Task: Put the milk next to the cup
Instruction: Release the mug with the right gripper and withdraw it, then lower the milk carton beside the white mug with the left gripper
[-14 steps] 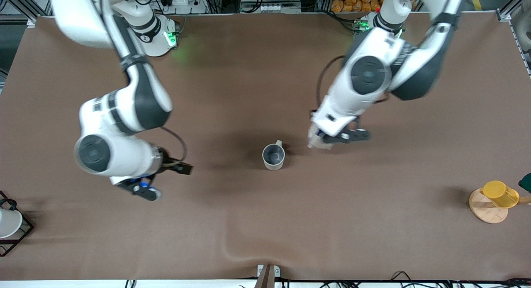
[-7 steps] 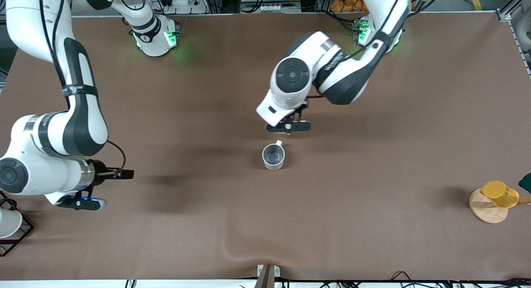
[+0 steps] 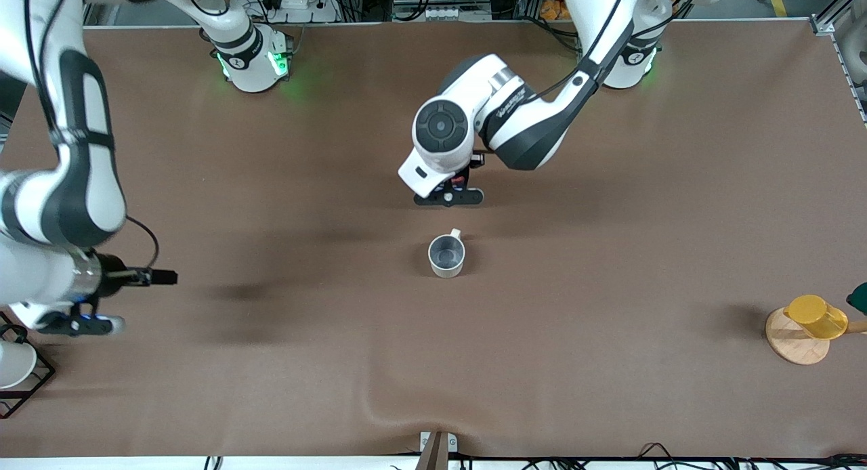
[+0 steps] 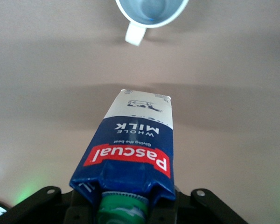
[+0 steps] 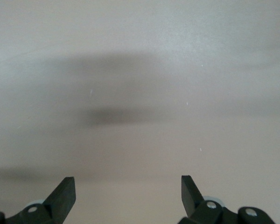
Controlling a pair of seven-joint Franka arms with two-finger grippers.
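The off-white cup (image 3: 446, 255) with a grey interior stands upright mid-table, its handle toward the robots' bases; it also shows in the left wrist view (image 4: 151, 9). My left gripper (image 3: 449, 196) hangs over the table just on the bases' side of the cup. It is shut on the milk (image 4: 130, 149), a blue and white carton with red lettering and a green cap, held at its top (image 4: 126, 210). The arm hides nearly all of the carton in the front view. My right gripper (image 3: 74, 321) is open and empty (image 5: 128, 186) over bare table at the right arm's end.
A yellow cup (image 3: 816, 316) sits on a wooden disc (image 3: 789, 345) at the left arm's end. A white cup (image 3: 12, 365) sits in a black wire rack (image 3: 34, 382) at the right arm's end, close to the right gripper. The table cover bulges (image 3: 379, 402) near the front edge.
My left arm has carried the milk from beside the cup round to its bases' side. My right arm has swung away toward its end of the table, near the wire rack.
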